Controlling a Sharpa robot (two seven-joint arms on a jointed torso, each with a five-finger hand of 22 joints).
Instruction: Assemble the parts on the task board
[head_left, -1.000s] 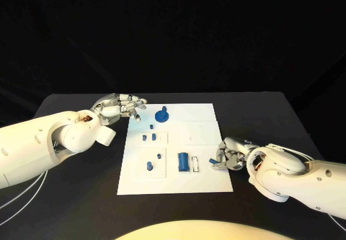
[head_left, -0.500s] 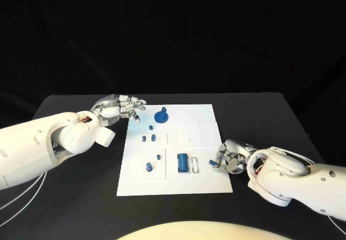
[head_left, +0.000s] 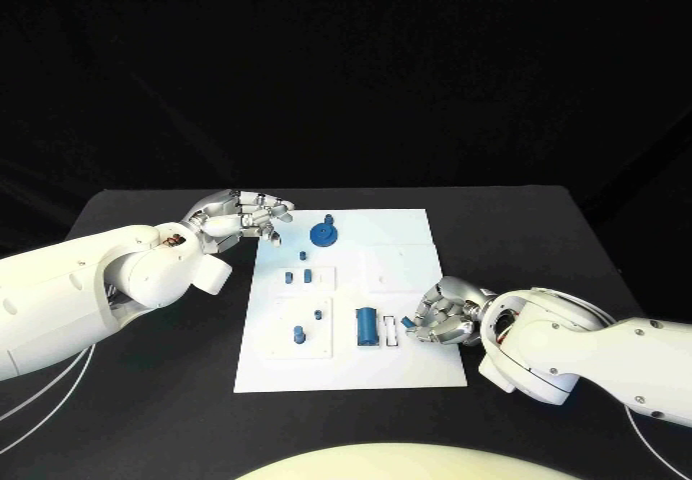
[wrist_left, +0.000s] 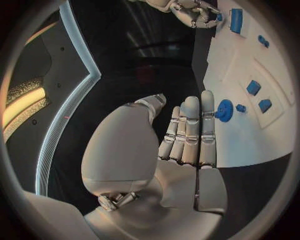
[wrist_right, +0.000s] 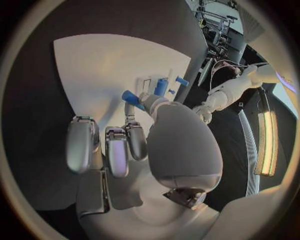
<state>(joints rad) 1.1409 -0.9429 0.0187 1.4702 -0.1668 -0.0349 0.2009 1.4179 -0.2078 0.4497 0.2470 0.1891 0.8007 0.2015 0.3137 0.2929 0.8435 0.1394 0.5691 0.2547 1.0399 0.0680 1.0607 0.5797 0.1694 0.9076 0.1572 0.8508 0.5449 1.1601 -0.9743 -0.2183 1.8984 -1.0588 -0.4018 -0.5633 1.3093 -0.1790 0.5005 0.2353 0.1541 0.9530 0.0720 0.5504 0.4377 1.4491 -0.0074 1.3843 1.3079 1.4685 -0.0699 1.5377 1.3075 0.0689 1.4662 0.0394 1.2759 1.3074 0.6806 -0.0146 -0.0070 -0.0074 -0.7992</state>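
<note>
Right hand (head_left: 444, 322) pinches a small blue part (wrist_right: 130, 96) at its fingertips, over the task board (head_left: 411, 368) beside the blue block (head_left: 368, 323). Likely light, rigid, slick plastic; grip its sides. Left hand (head_left: 242, 213) empty, fingers loosely apart, at the board's far corner.

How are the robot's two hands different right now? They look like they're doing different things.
The right hand pinches a small blue part over the task board's near right side; the left hand holds nothing.
The left hand sits at the board's far left corner, near the blue gear; the right hand is nearer the robot, beside the blue block.
Both are silver, on white arms.
</note>
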